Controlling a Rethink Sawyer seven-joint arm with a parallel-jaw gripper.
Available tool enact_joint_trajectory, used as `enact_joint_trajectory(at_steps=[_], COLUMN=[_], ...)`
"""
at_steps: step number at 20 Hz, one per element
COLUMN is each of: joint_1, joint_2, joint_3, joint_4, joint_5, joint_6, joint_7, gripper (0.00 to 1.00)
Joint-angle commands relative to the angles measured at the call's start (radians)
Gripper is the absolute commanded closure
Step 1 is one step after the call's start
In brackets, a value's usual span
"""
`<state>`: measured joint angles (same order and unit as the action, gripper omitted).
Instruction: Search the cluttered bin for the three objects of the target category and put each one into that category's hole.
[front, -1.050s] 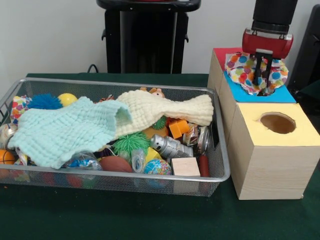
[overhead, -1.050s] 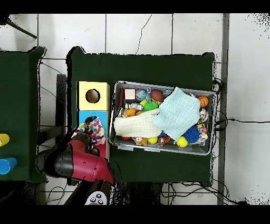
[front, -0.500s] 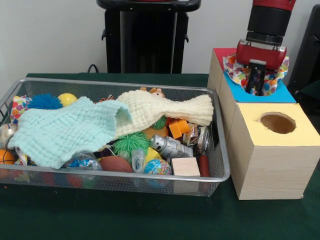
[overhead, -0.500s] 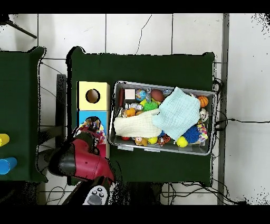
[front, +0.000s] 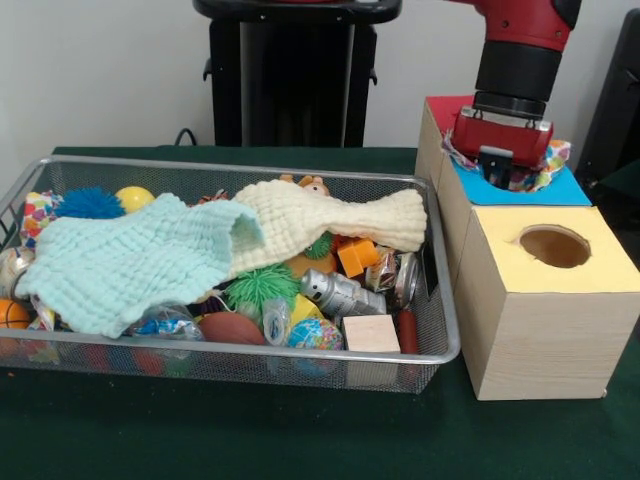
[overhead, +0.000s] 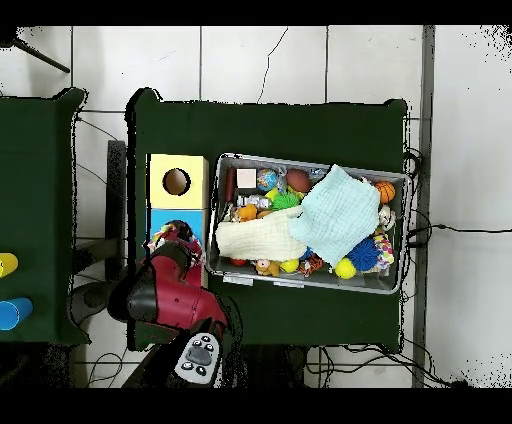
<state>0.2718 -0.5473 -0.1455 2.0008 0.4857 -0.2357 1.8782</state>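
Polka-dot cloth (front: 550, 160) bunches around the hole of the blue-topped box (front: 560, 188), only its edges showing at either side of the robot's hand (front: 497, 172), which is pushed down into that opening; from above the same cloth (overhead: 163, 238) shows as a small speckled patch beside the red arm (overhead: 170, 300). The tips of the hand are sunk among the fabric and hidden, so I cannot tell whether they are apart or clamped on it. Just in front stands the yellow-topped box (front: 545, 300), its round hole (front: 555, 245) uncovered, and a red-topped box (front: 445, 104) sits behind the blue one. To the side on the green surface (front: 250, 430) is the wire bin (front: 440, 330), heaped with clutter: a pale blue cloth (front: 120, 260) lies over one end, a cream cloth (front: 330, 220) overlaps it and stretches to the other end, and around them show a fuzzy blue ball (front: 90, 203), a yellow ball (front: 134, 197), a spiky green ball (front: 262, 288), an orange block (front: 357, 256), a silver can (front: 338, 292), a wooden block (front: 371, 333) and a small globe ball (front: 315, 334).
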Motion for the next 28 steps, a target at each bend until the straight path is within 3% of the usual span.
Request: enact_joint_trajectory(at_steps=[1,4,5,10,14,17,21,24,28], joint_1=[-0.08,-0.067,-0.063,-0.026,-0.008,-0.003,0.046,0.074,0.076], joint_2=[0.182,0.182,0.179,0.165,0.101,0.028,-0.051,-0.068,-0.085], joint_3=[0.114,0.099,0.096,0.055,0.02,-0.002,-0.11,-0.182,-0.206], joint_4=[-0.055,-0.064,-0.063,-0.072,-0.062,-0.061,-0.106,-0.163,-0.184], joint_5=[-0.024,-0.02,-0.01,0.038,0.061,0.048,0.014,-0.025,-0.048], joint_6=[-0.025,-0.019,-0.008,0.075,0.192,0.322,0.553,0.678,0.719], joint_7=[0.21,0.199,0.201,0.175,0.165,0.15,0.164,0.182,0.186], gripper=[1.0,1.0,0.0,0.0,0.0,0.0,0.0,0.0,0.0])
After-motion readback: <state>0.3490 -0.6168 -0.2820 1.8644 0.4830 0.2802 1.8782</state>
